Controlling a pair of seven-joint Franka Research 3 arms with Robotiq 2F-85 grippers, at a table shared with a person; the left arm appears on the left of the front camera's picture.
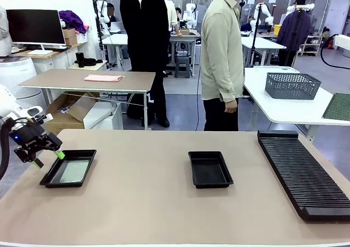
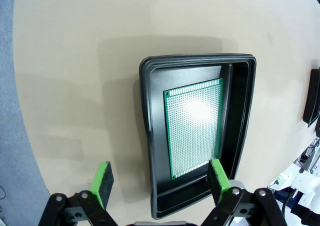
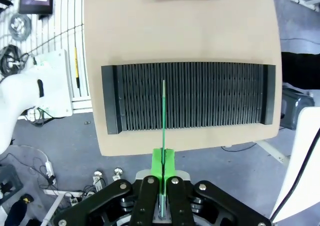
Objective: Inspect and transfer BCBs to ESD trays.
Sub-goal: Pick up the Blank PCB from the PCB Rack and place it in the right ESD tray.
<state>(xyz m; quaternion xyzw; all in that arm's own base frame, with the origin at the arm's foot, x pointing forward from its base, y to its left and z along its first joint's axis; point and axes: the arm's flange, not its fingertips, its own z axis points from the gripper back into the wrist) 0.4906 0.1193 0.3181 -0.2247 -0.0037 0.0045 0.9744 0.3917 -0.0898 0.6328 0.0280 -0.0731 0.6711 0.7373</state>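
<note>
right end effector point(image 3: 163, 162) clamps thin green circuit board point(image 3: 163, 111) edge-on above black ribbed rack point(image 3: 210, 96); left end effector point(image 2: 160, 180) wide | we'd lay it flat inside empty shallow black tray point(image 1: 210, 169), clear of rim

Green BCB point(image 2: 194, 128) lies flat in black ESD tray point(image 2: 147, 86) farthest from rack point(image 1: 303, 170); 2nd tray point(image 1: 210, 170) nearer rack; 2nd BCB point(image 3: 163, 116) edge-on (thin green line) over rack.

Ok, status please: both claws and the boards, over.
Left claw open, over the left tray; one BCB lies flat inside. Right claw shut on a second BCB, edge-on above the slotted rack. Nothing blocks the middle tray.
</note>
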